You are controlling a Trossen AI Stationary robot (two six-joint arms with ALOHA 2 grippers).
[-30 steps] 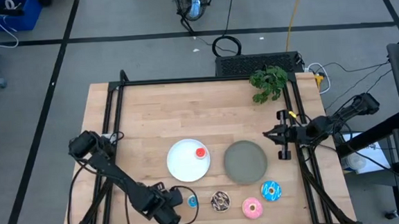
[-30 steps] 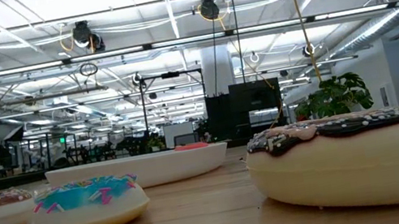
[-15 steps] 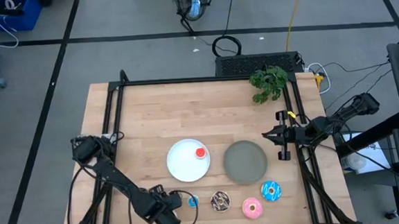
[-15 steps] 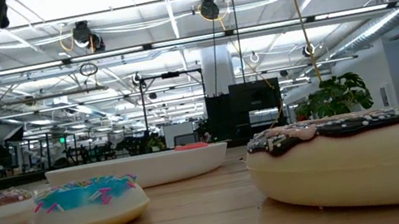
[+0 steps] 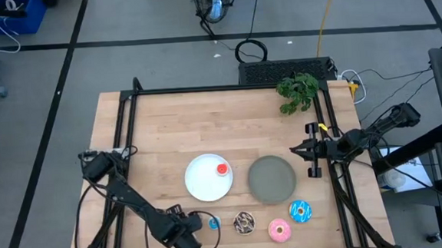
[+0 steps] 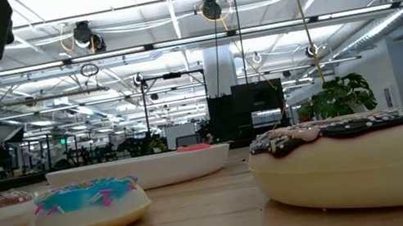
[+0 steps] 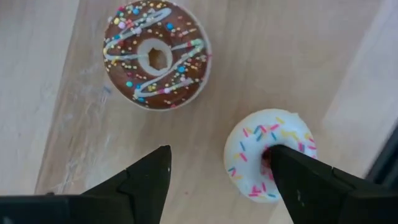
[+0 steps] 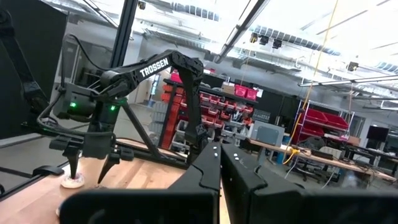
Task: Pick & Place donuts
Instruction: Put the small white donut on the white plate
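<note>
My left gripper [image 5: 183,235] hovers open by the table's near edge, pointing down. In its wrist view [image 7: 219,151] one fingertip sits over the hole of the tiny pale pink donut [image 7: 270,155], and the other is on bare wood beside it. The tiny brown donut [image 7: 155,55] lies just beyond. The arm hides both donuts in the high view. The tiny blue donut [image 5: 213,223], chocolate-drizzled donut [image 5: 245,222], pink donut [image 5: 279,230] and blue sprinkled donut [image 5: 300,211] lie flat on the table. The red donut [image 5: 221,169] lies on the white plate [image 5: 201,183]. My right gripper [image 5: 309,151] waits shut at the right edge. My left gripper comes from above, pointing down, with one fingertip [image 7: 277,163] at the hole of the tiny pale pink donut [image 7: 249,149] and the other outside its ring. I cannot tell whether either finger touches the donut, which lies flat on the table.
A grey plate [image 5: 272,178] lies right of the white plate. A green plant [image 5: 297,91] stands at the far right corner. A black frame rail [image 5: 226,87] runs round the tabletop. Bare wood lies across the far half of the table.
My left arm has leaned toward the table's near edge, and more of it now shows at the top left of the low view. Its gripper stays by the near edge. No donut has moved.
</note>
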